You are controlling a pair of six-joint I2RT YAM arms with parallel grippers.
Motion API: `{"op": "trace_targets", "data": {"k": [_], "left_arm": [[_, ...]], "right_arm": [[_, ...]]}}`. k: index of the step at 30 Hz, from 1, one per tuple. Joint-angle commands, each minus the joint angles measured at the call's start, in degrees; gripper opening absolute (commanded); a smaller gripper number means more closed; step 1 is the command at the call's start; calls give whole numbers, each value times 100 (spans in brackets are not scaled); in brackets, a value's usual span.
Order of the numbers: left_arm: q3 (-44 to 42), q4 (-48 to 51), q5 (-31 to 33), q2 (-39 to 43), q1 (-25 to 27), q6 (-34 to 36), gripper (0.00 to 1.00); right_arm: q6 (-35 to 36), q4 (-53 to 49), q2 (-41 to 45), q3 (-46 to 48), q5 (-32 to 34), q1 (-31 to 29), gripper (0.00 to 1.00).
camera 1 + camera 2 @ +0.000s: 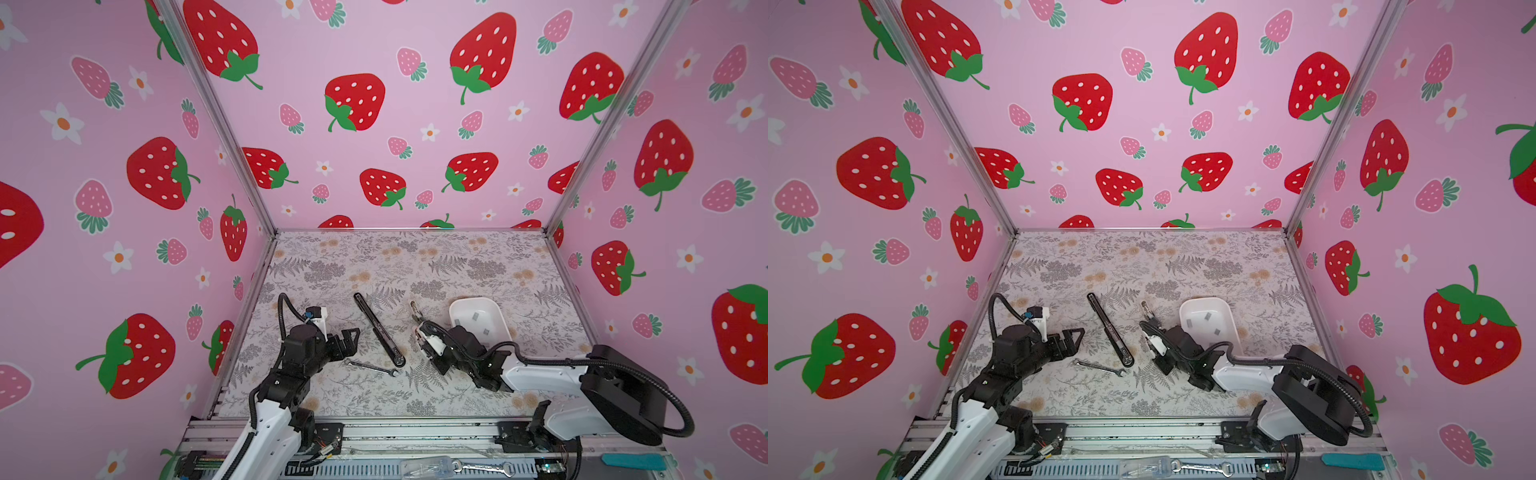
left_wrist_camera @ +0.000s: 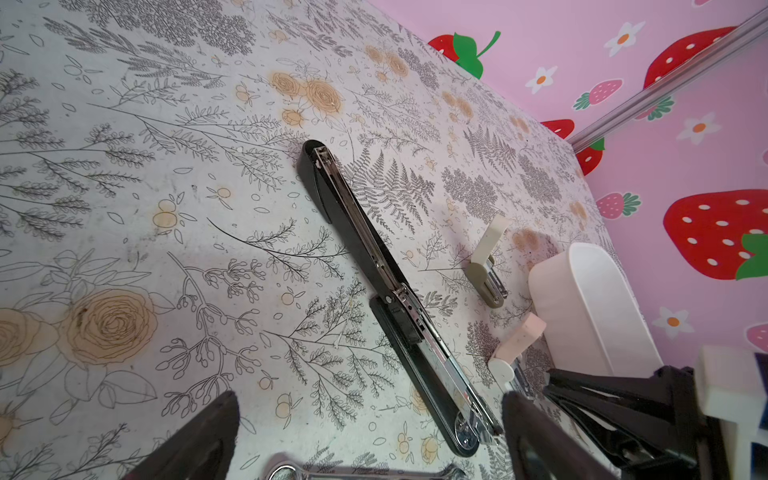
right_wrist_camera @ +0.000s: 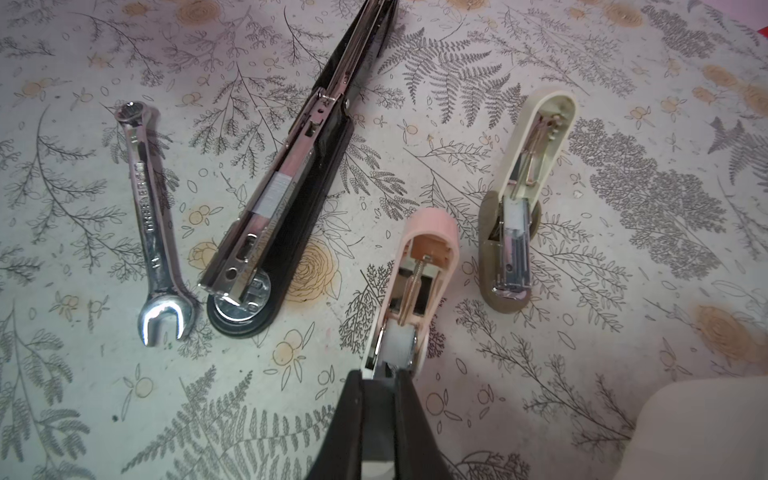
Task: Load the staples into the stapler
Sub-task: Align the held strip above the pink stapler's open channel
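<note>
The black stapler (image 1: pixel 380 332) (image 1: pixel 1111 332) (image 2: pixel 370 249) (image 3: pixel 291 178) lies folded open flat mid-table, silver channel up. A pale grey block (image 3: pixel 275 194) sits in that channel. Grey staples (image 1: pixel 475 316) (image 1: pixel 1207 316) lie in the white tray (image 1: pixel 457 303) (image 1: pixel 1187 303). My left gripper (image 1: pixel 353 343) (image 1: pixel 1077 343) (image 2: pixel 365 440) is open and empty, just left of the stapler's round end. My right gripper (image 1: pixel 420 322) (image 1: pixel 1152 322) (image 3: pixel 382 374) has its tips against the end of a small pink stapler (image 3: pixel 419 266). Whether it pinches anything I cannot tell.
A silver wrench (image 1: pixel 372 368) (image 1: pixel 1100 368) (image 3: pixel 149 216) lies in front of the stapler, under my left gripper. A small beige stapler (image 1: pixel 413 307) (image 3: pixel 523 199) lies open beside the pink one, next to the tray (image 2: pixel 590 299). Strawberry-print walls enclose three sides.
</note>
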State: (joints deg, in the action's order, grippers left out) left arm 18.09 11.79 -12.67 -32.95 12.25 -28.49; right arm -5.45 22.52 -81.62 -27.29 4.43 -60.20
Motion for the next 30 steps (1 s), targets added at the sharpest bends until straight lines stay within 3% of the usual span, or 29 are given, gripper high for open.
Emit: {"op": "trace_targets", "data": {"k": [1, 30], "left_arm": [[-31, -88, -43, 52, -29, 28, 100], [-42, -60, -43, 87, -21, 10, 100]], "right_arm": [[-144, -140, -209, -265, -30, 18, 10], [-552, -134, -436, -236, 188, 26, 10]]}}
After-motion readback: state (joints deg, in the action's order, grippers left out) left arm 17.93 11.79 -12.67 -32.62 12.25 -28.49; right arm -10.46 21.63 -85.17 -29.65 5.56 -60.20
